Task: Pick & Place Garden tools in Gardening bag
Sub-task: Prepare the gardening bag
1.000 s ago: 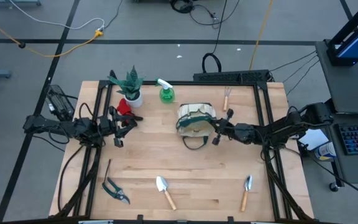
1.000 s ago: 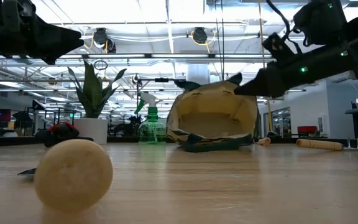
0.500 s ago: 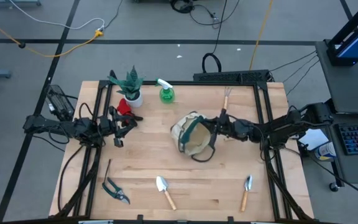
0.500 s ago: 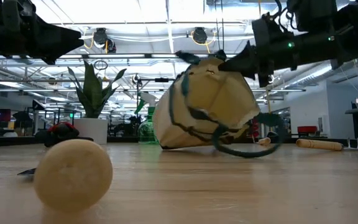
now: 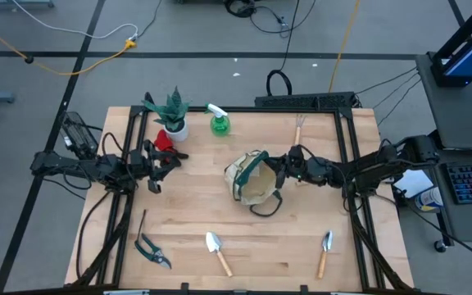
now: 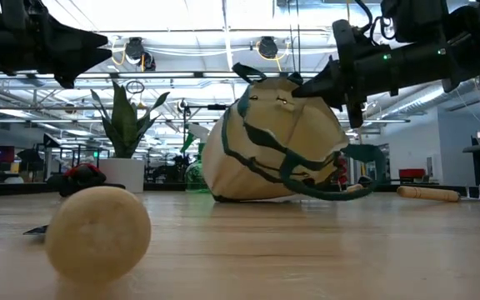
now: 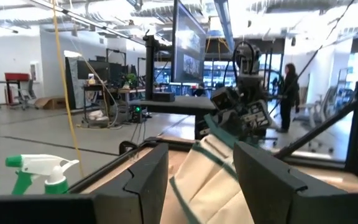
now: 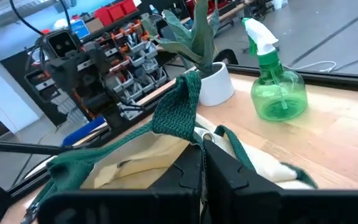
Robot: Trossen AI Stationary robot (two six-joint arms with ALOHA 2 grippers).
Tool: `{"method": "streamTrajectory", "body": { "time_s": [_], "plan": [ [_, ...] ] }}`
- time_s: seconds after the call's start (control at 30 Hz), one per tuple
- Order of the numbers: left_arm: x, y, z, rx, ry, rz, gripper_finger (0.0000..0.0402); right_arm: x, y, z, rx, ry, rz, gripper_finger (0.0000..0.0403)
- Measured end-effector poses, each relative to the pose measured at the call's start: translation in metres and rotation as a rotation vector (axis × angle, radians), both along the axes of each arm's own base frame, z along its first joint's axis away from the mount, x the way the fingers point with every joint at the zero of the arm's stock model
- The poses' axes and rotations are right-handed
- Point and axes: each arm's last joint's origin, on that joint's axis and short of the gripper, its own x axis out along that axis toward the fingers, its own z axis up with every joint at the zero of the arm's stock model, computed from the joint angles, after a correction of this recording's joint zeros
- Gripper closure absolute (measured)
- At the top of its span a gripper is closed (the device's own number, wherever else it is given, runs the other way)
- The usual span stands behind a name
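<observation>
The beige gardening bag [image 5: 251, 176] with green trim stands tilted at the table's middle, its base on the wood; it also shows in the low view [image 6: 269, 154]. My right gripper [image 5: 282, 168] is shut on its rim at the bag's right side. My left gripper [image 5: 157, 169] hovers open and empty near the left edge, and in its wrist view [image 7: 197, 180] it points at the bag. The green spray bottle [image 5: 219, 123] and a red item [image 5: 164, 139] are at the far left. The thin tool [image 5: 299, 128] lies far right. Shears [image 5: 151, 250] and two trowels [image 5: 218, 251] [image 5: 324, 251] lie near the front edge. My right gripper pinches the bag's top rim [image 8: 190, 148] between its two shut fingers, beside the green trim and loop handle [image 8: 178, 109]. The fingers come from the table's right, about level [image 6: 311, 83]. The bag hangs tilted from the hold, its lower side on the table.
A green spiky plant in a white pot [image 5: 171, 116] stands at the far left beside the spray bottle. A round wooden handle end [image 6: 98, 233] shows close up in the low view. Bare wood [image 5: 195, 205] lies between the bag and the front tools.
My right gripper has risen and gone a little toward the table's left with the bag's rim. The bag, which lay on its side with its mouth toward the near edge, has tipped up and turned; its outer pockets now face the near edge.
</observation>
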Motion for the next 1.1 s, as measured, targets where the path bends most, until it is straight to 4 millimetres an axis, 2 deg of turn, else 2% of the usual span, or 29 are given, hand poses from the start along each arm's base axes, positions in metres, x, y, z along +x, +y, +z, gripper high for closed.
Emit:
{"method": "streamTrajectory", "body": {
  "time_s": [0.27,0.43,0.83,1.1],
  "plan": [
    [0.009,-0.002,-0.002,-0.017,0.027,-0.007,0.0213,0.016,-0.005,0.008,0.066,0.116,-0.045,0.0403],
    [0.024,-0.004,0.009,-0.002,0.099,-0.008,0.0213,0.024,-0.012,0.017,0.084,0.164,-0.073,0.0403],
    [0.084,-0.015,0.046,0.153,0.275,-0.024,0.0213,0.023,-0.035,0.015,0.128,0.226,-0.116,0.0403],
    [0.125,-0.021,0.038,0.246,0.424,-0.029,0.0213,0.021,-0.044,0.012,0.114,0.261,-0.102,0.0403]
  ]
}}
